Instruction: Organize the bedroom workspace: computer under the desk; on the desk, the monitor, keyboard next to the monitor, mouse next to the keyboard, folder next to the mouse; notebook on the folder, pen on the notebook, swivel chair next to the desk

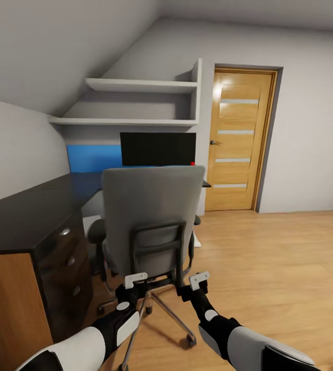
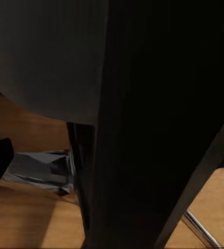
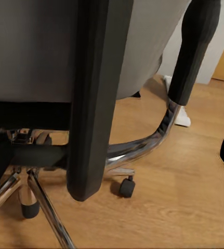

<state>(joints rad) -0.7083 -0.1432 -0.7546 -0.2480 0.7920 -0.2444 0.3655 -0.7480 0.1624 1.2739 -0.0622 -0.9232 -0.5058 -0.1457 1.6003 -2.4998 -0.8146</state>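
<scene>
Two grippers sit at the chair's back frame, low behind the seat: left gripper and right gripper, one at each side of the black frame. Cannot tell if the fingers are spread or pressed together. Chair faces the desk, just beside its drawer unit, which has three closed drawers. Monitor stands at the desk's far edge, past the chair. Door beyond is closed.

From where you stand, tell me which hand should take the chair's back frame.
Probably left: the left hand sits against the swivel chair's black back frame, while the right hand is just off its right edge.
</scene>
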